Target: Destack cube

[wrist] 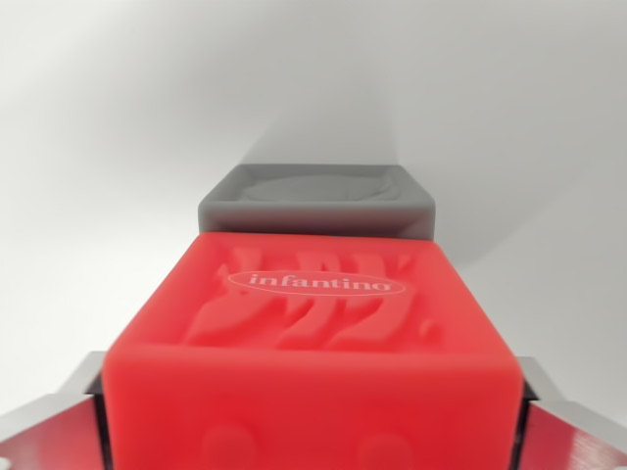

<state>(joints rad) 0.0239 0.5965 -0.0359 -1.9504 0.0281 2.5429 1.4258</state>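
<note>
**Q:** Between the two metal fingers at the bottom of the wrist view, what sits there?

**R:** One red cube (313, 343), filling most of the lower half of the picture. Its upper face carries raised wavy relief and an oval with the word "infantino". Round bumps show on the face nearest the camera.

**Q:** And the pincer (312, 416) itself?

**R:** Clenched on the red cube. One finger (73, 416) presses against the cube's side at the wrist view's left, the other against its side at the wrist view's right. Red reflections of the cube show on the shiny metal.

**Q:** Is a second cube in sight?

**R:** Yes, a grey cube (318, 204) lies just beyond the red one, higher in the picture. Its top face has a shallow round hollow inside a raised rim.

**Q:** Do the two cubes touch?

**R:** I cannot tell. The red cube's far edge overlaps the grey cube's near side in this view, so any gap between them is hidden.

**Q:** What lies under them?

**R:** A plain white desk (108, 147), with a soft shadow spreading behind the grey cube. Whether the red cube rests on the desk or hangs above it cannot be judged from here.
</note>
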